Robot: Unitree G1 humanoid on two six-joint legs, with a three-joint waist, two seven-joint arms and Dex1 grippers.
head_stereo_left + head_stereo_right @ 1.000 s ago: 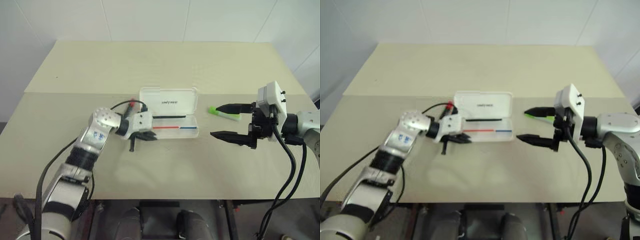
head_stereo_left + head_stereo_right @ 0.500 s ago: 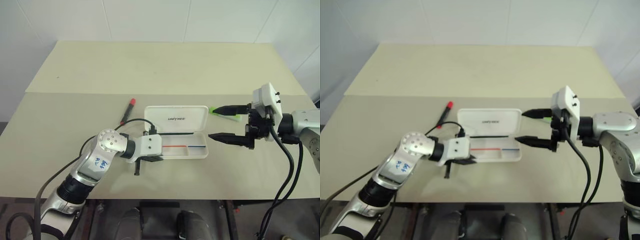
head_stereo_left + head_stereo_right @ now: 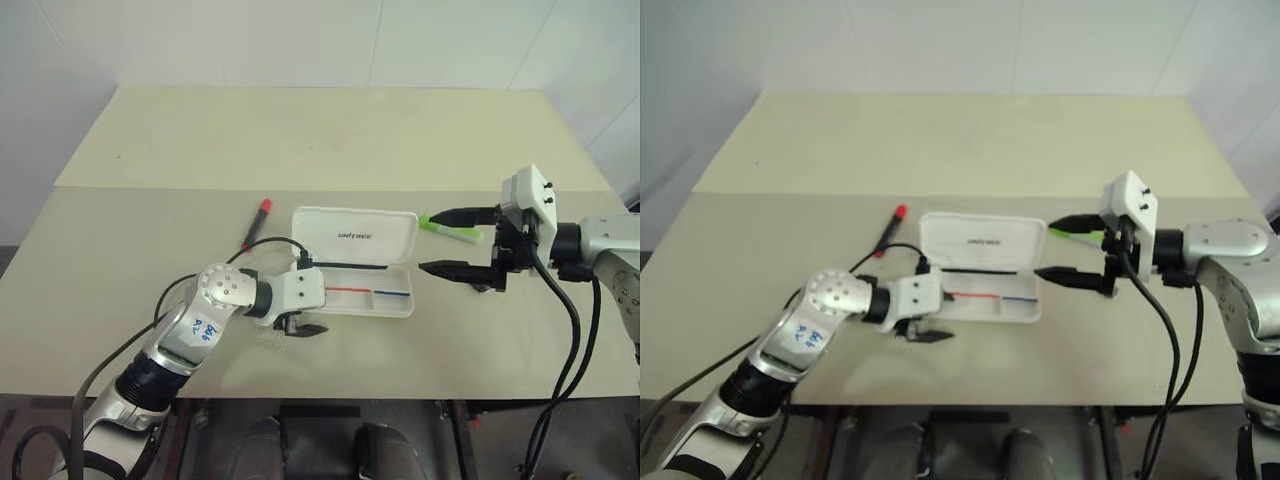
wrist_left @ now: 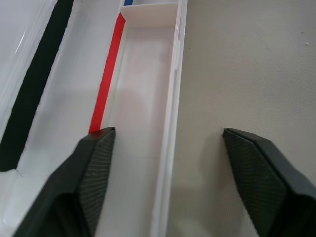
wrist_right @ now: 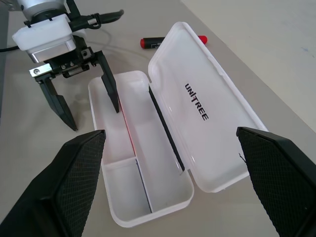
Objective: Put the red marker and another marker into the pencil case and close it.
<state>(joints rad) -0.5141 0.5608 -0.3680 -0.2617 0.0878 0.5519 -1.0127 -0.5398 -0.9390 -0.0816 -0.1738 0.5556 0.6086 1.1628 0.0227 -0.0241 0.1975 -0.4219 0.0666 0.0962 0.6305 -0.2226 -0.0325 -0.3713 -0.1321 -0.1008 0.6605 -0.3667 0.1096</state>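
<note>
- Beige table (image 3: 330, 130) carries everything; nearest the robot, at about seven o'clock in the head view, the left gripper (image 3: 303, 322) sits low at the near left corner of the pencil case (image 3: 352, 262).
- Its two black fingers stand spread apart and hold nothing. In the right wrist view one finger (image 5: 109, 92) is inside the tray and the other finger (image 5: 58, 103) is on the table outside it, so they straddle the case's near wall.
- White and hard, the pencil case lies open at the centre of the table. Its lid, with dark lettering, is folded back toward twelve o'clock, and the tray shows a red stripe (image 4: 106, 81) and a blue stripe (image 3: 398, 294) along its floor. No marker lies in the tray.
- At three o'clock of the case the right gripper (image 3: 453, 241) hangs with its fingers wide apart, empty, tips pointing at the case's right end.
- Just beyond that gripper's far finger, near the lid's right corner, the green marker (image 3: 452, 230) lies on the table, partly hidden by the finger.
- At about ten o'clock of the case, just off its far left corner, the red marker (image 3: 256, 222) lies on the table with its red cap pointing away from the robot.
</note>
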